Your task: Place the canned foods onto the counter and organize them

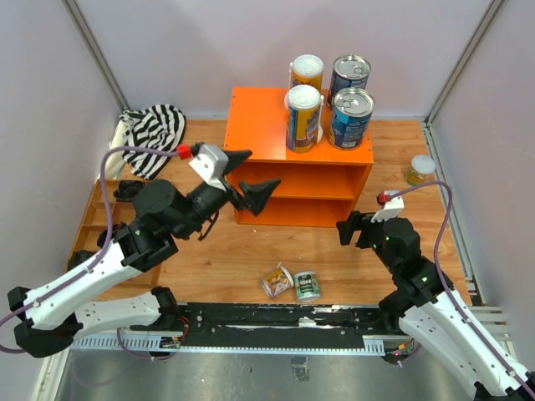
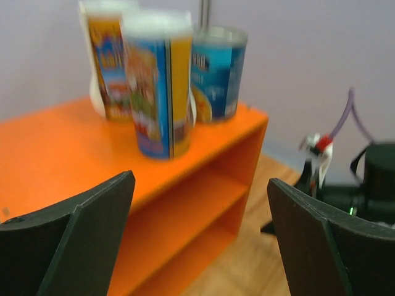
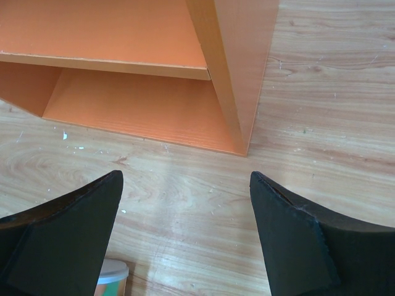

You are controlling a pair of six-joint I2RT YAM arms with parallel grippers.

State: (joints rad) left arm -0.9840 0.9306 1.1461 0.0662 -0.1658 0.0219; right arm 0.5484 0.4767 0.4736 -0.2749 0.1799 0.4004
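Pale lilac walls (image 1: 167, 50) enclose a wooden tabletop (image 1: 226, 259), striped cloth (image 1: 155, 129) in its left corner.

Left wrist view: blurred all over; the print on the front tall can (image 2: 154, 92) cannot be read.
Rear tall can (image 2: 105, 61): top cut by the upper edge, right side hidden behind the front tall can.
Blue can (image 2: 216, 74): left side hidden by the front tall can.
Left gripper (image 2: 200, 179): finger bases run past the bottom edge.
Right gripper (image 3: 185, 174): fingers likewise cut at the bottom.
Counter (image 3: 123, 37): flat top out of frame in the right wrist view.
Small can (image 3: 114, 271): only a pale lid and a strip of label at the bottom edge, partly behind a finger; rest unseen.
Two loose cans (image 1: 307, 286): labels too small to read.
Brown tray (image 1: 94, 215): mostly hidden beneath the left arm (image 1: 84, 292).
Right arm (image 1: 451, 326): cut by the lower right corner.
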